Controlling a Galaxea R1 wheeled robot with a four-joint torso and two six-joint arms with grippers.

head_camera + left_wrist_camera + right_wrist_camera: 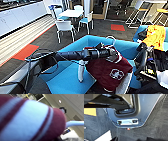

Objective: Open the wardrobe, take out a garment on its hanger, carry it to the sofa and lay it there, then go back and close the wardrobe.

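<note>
Garment: maroon jacket with white emblem, white sleeve drooping toward the seat; hangs over the sofa, its lower part at or just above the cushion, contact not resolvable. In the left wrist view its striped maroon-and-white knit trim sits right against the lens. Hanger: thin white hook standing above the collar; a white bar of it shows past the fabric in the left wrist view. Left gripper: at the end of the outstretched dark arm, at the jacket's neck, apparently bearing the load; whether its jaws are together or apart cannot be told. Right gripper: state cannot be told; its wrist camera looks down on grey carpet and robot bodywork. Progress, as judged: garment out of the wardrobe and carried to the sofa; laying down not finished, release pending; return and closing of the wardrobe outstanding. Surface: smooth bright blue upholstery, low curved back. Room: dark carpet with red patches, white chairs around a table, an orange item at the far right.
</note>
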